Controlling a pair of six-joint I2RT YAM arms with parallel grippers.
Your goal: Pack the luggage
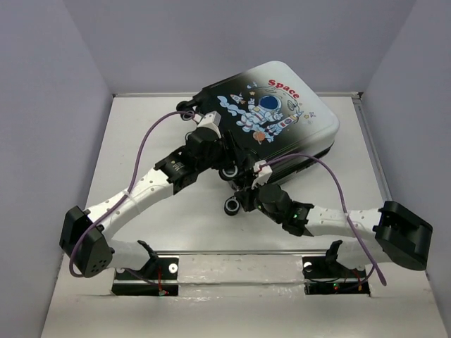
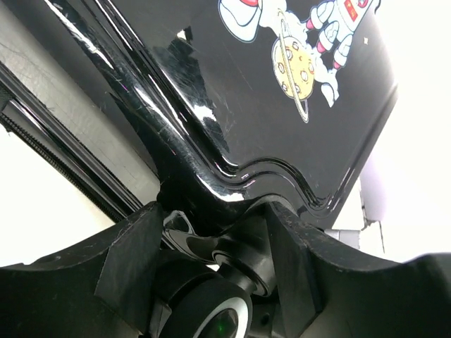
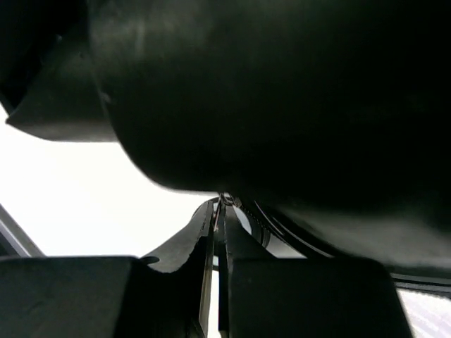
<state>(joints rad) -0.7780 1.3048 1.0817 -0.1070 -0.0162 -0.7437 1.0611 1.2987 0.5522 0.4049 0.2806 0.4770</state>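
Confirm the luggage [image 1: 282,105] lies lid-up on the bench [image 1: 141,148], long axis running right from its wheel end, where your left fingers [image 2: 127,260] straddle a wheel [image 2: 211,317] part-open; the right fingers [image 3: 187,250], shut on the zipper pull, sit at its near edge.

Left arm [image 1: 141,189] jaws apart, right arm [image 1: 337,220] jaws pressed together
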